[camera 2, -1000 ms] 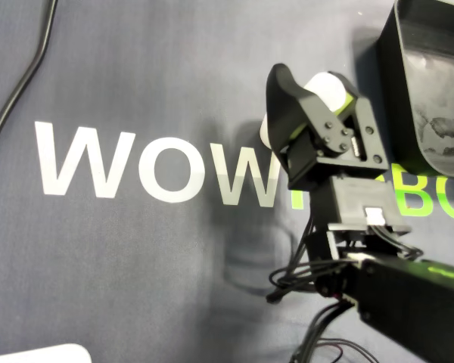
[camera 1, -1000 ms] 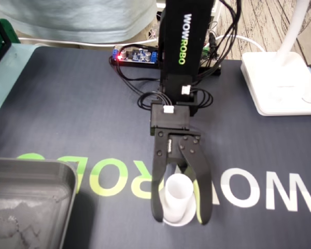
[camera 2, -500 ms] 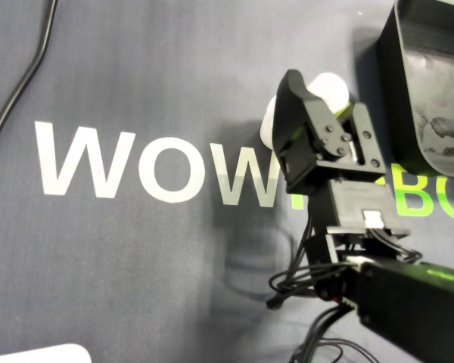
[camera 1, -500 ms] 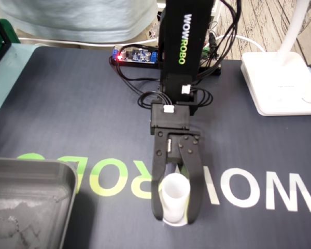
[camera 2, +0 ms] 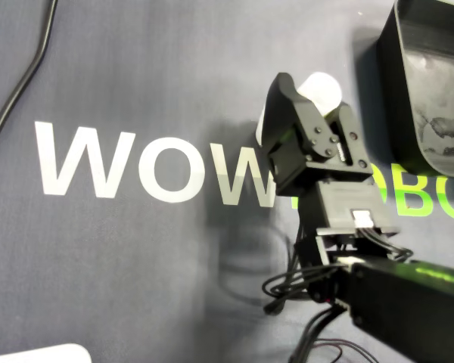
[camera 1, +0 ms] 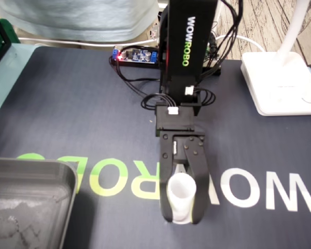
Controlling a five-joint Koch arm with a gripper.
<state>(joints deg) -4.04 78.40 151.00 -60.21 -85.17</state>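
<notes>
Fixed view first. Our gripper (camera 1: 182, 218) is clamped on the small white cup (camera 1: 181, 191), with one black jaw pressed to each side of it. It sits low over the white lettering of the dark mat (camera 1: 67, 104), well to the right of the grey tray (camera 1: 41, 166). We cannot tell whether the cup's foot touches the mat.

The cup looks light and thin-walled to us, smooth plastic or paper, so we'd judge it slippery and easy to crush. A gentle squeeze across the middle of the wall, not at the flared foot, seems the place to hold it.

Over to the overhead view. The gripper (camera 2: 312, 97) comes in from below, and the cup (camera 2: 323, 85) peeks out white between the jaws. The tray (camera 2: 395, 76) is near on the right, and the mat (camera 2: 136, 76) lies beneath it all.
</notes>
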